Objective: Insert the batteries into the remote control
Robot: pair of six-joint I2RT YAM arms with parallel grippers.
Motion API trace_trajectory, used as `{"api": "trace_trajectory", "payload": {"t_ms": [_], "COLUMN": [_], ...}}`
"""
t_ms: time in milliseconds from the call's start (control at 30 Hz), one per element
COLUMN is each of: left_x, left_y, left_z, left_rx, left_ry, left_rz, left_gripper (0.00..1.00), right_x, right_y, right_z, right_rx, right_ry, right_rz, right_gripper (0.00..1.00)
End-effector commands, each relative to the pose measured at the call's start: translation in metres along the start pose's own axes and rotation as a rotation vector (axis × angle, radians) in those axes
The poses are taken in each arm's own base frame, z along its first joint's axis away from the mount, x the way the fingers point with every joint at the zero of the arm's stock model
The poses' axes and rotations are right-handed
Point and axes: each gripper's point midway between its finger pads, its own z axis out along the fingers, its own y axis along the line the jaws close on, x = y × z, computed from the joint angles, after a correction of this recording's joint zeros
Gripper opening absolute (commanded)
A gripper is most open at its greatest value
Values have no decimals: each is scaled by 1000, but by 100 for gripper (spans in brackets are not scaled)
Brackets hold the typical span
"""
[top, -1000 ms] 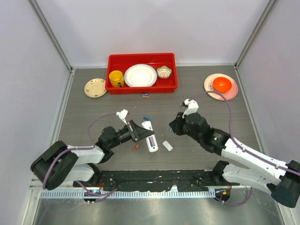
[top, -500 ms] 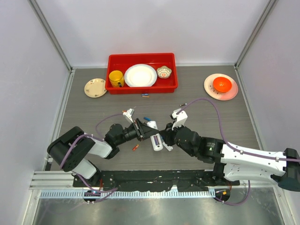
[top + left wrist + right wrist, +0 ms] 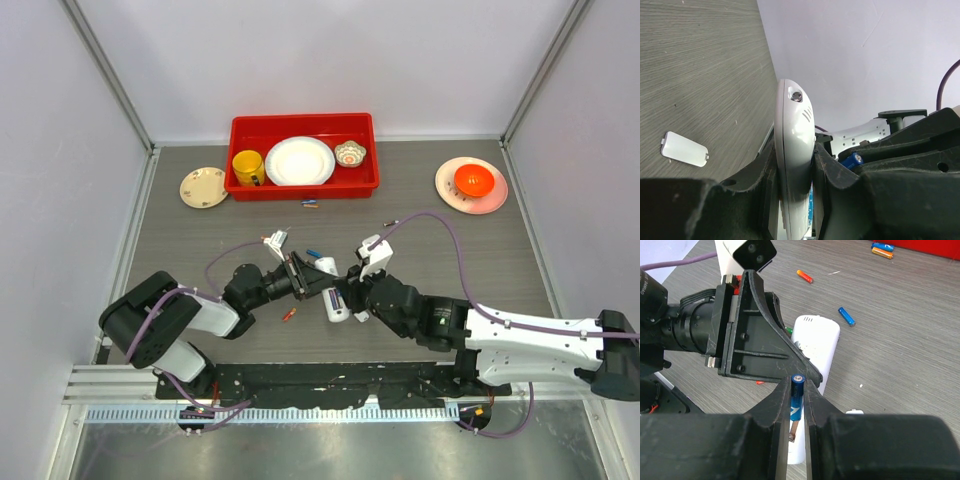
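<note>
- The left fingers (image 3: 822, 172) are clamped on the remote control (image 3: 792, 150) near the middle of the table (image 3: 700, 60). Their grip hides its middle.
- The right fingers (image 3: 812, 425) are pinched shut on a blue battery (image 3: 796, 392), held just beside the remote control with its lower half buried between them.
- The remote control's recess is visible beside the left fingers.
- A small white cover (image 3: 684, 148) lies flat nearby.
- Another blue battery (image 3: 845, 316) and an orange-red battery (image 3: 805, 276) lie loose beyond.
</note>
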Motion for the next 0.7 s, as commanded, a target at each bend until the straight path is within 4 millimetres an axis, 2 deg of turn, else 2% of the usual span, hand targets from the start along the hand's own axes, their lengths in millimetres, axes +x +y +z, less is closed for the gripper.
{"api": "trace_trajectory", "payload": {"t_ms": [0,667], "left_x": [-13,-18], "left_y": [-77,-89], "left_z": [-3,-2], "left_rx": [296,327], "left_ry": [-54,-74], "left_rz": [136,150], "left_gripper": [0,0], "right_x": [-8,28], "right_y": [4,8], "right_z": [2,4], "right_rx": [3,-24], "right_ry": [-47,82], "right_rz": [2,-5], "right_gripper": [1,1]}}
